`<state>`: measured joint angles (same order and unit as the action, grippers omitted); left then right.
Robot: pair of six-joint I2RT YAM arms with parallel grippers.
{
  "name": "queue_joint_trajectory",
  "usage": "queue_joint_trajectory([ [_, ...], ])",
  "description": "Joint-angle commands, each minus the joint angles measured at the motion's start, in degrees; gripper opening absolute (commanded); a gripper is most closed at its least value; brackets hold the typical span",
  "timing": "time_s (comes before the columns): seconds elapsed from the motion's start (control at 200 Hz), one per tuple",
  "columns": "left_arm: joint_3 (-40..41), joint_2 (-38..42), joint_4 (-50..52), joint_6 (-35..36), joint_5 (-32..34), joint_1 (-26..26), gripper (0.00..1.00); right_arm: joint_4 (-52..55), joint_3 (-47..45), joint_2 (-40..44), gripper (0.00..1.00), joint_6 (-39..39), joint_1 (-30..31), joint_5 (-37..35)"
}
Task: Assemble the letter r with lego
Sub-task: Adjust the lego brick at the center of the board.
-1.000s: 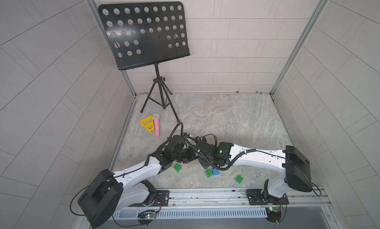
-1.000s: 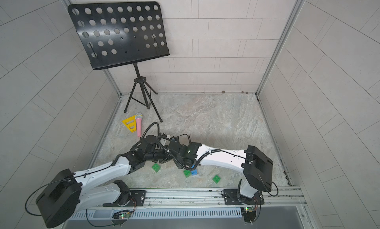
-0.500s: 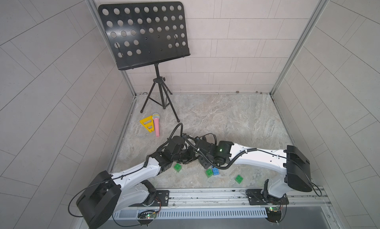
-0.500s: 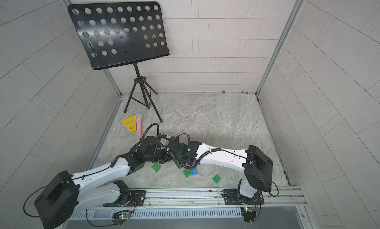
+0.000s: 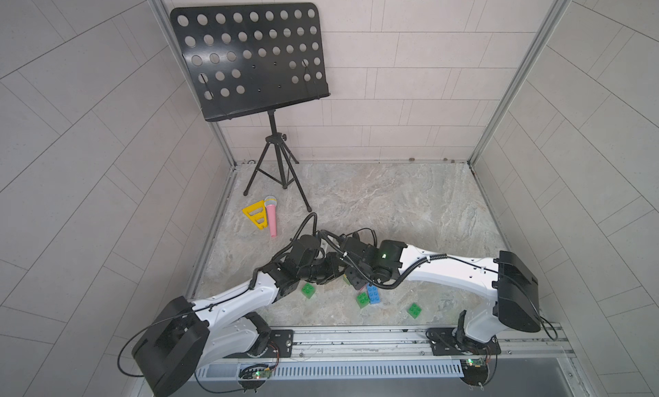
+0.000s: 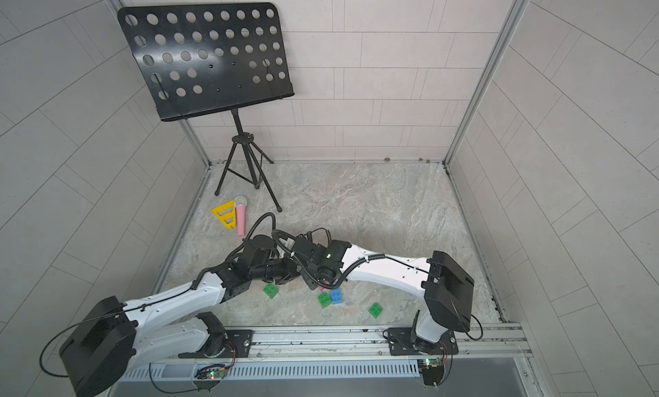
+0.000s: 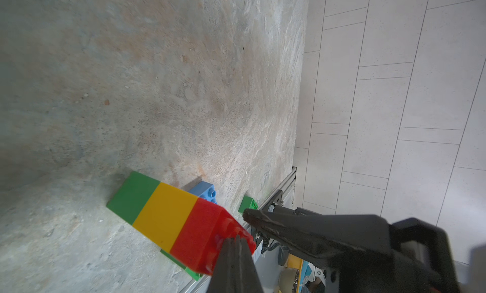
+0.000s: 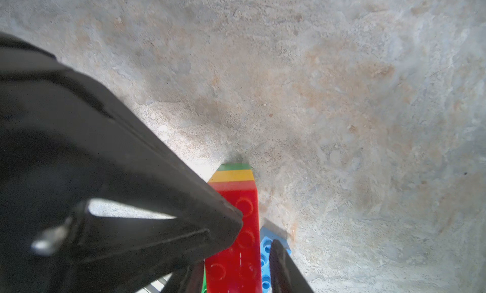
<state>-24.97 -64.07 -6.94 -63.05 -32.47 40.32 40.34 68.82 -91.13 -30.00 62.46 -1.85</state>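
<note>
Ok so the lego tower (image 8: 236, 191) is standing near the front middle of the stone-look table (image 5: 392, 206), mostly buried under the two arms in both top views. The left wrist cam shows it best: bottom green brick (image 7: 134, 194) on the table, yellow brick (image 7: 165, 215) on that, long red brick (image 7: 200, 236) on top with its studs showing. The left gripper (image 7: 234, 240) is pinched all the way closed with nothing between the fingers, tips resting on the red brick's studded top. The right gripper (image 8: 236, 252) has its jaws partway apart, one on each side of the red brick. One finger looks snug against it and the other shows a sliver of gap, so it doesn't look clamped to me. Loose bits toward the front edge, in both top views: blue brick (image 5: 373, 294) (image 6: 336, 296) just beside the tower with the middle green brick (image 5: 363, 299) (image 6: 323, 299) right up against it, left green brick (image 5: 308, 290) (image 6: 271, 290) near the left arm, right green brick (image 5: 414, 309) (image 6: 375, 309) off on its own. Far left, a yellow triangle (image 5: 255, 215) and a pink toy microphone (image 5: 272, 220) lie touching, in front of the black music stand (image 5: 249, 60). The only marking I can spot is a green-lit spot (image 5: 386, 255) on the right arm's wrist, too small to read.
</note>
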Motion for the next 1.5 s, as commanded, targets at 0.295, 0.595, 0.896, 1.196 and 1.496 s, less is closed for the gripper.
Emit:
queue_joint_trajectory([
  [0.295, -2.8, -0.4, 18.1, -0.1, 3.3, 0.3, 0.0, 1.6, 0.2, 3.4, 0.43, 0.4, -0.8, -1.6],
  [0.595, -6.3, -1.8, 17.1, 0.0, 3.4, 0.3, 0.04, 1.1, 0.1, 3.1, 0.44, 1.2, -1.8, -1.0],
  [0.896, -9.9, -4.9, 15.2, 0.0, 2.5, 0.3, 0.13, 1.3, -0.4, 3.7, 0.44, 1.9, -2.7, -0.6],
  [1.196, -13.1, -5.6, 15.0, -0.1, 1.5, 0.3, 0.2, 0.8, -1.5, 5.9, 0.44, 2.0, -3.0, -0.4],
  [1.496, -14.6, -3.8, 15.8, -0.6, 2.1, 0.3, 0.23, 0.1, -2.2, 6.8, 0.44, 2.2, -3.5, 0.1],
])
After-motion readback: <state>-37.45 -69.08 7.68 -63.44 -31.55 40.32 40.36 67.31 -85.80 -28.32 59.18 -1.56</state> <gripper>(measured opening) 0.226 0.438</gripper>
